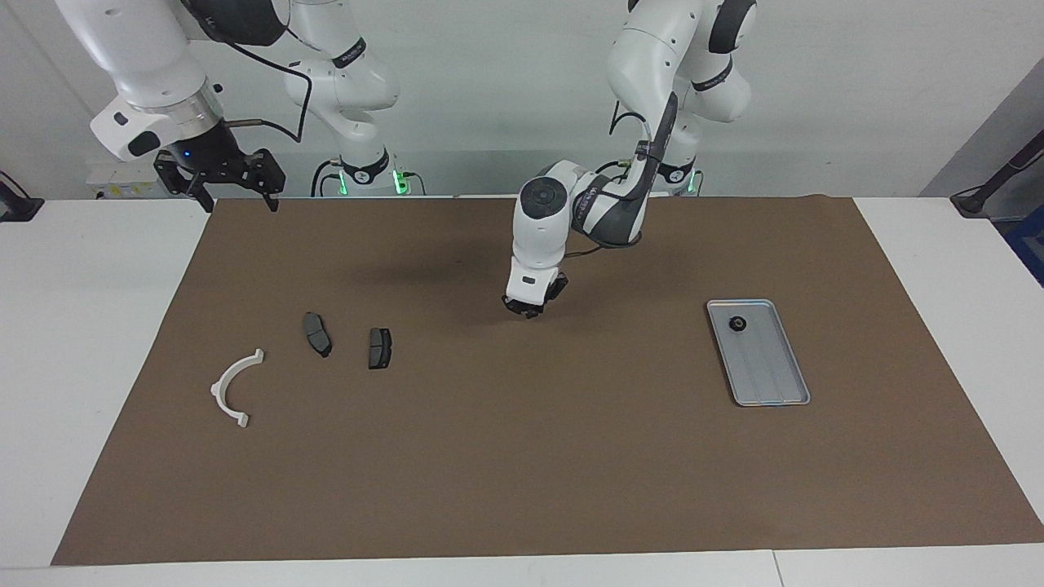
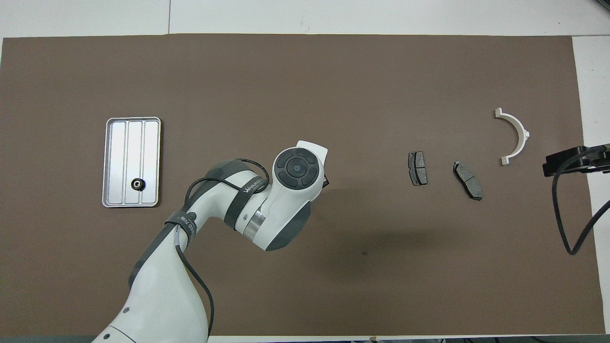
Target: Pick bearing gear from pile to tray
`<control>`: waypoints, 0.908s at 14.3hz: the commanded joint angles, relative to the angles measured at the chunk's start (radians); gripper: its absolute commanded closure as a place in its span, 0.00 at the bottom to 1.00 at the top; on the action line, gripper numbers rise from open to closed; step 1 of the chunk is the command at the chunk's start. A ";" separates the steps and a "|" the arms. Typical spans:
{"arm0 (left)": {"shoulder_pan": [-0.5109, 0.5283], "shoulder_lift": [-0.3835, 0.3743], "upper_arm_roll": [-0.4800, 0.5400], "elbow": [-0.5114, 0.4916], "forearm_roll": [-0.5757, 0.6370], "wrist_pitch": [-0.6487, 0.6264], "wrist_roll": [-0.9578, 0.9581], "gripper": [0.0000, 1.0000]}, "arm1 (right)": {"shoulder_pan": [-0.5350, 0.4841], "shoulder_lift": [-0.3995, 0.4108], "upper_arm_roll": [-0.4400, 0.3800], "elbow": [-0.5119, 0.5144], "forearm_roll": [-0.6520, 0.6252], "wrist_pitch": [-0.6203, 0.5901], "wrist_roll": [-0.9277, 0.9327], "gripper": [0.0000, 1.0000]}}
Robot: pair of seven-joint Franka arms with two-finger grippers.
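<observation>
Bearing gear: one small black round piece [image 1: 736,324] lies in the tray [image 1: 771,383], at its end nearer the robots
Pile: two brake pads [image 1: 317,333] and a white arc [image 1: 233,386] remain toward the right arm's end
Left gripper [image 1: 526,310]: fingers slightly apart, just above the mat between pile and tray
Right gripper [image 1: 232,179]: fingers apart, waiting over the mat's edge
Advice: carry level, release low over the tray floor
Hidden: whether a gear sits between the left fingertips cannot be told; the wrist covers them from overhead
</observation>
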 commanded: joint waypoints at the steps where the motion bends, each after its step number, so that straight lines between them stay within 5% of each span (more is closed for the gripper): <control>1: 0.109 -0.129 -0.007 -0.042 0.013 -0.116 0.130 0.98 | -0.019 -0.020 0.012 -0.020 -0.009 -0.009 -0.006 0.00; 7: 0.331 -0.170 -0.006 -0.048 0.013 -0.177 0.455 0.97 | -0.017 -0.020 0.012 -0.022 -0.009 -0.008 -0.004 0.00; 13: 0.558 -0.165 -0.006 -0.092 0.013 -0.037 0.803 0.97 | -0.019 -0.023 0.012 -0.031 -0.007 -0.006 -0.006 0.00</control>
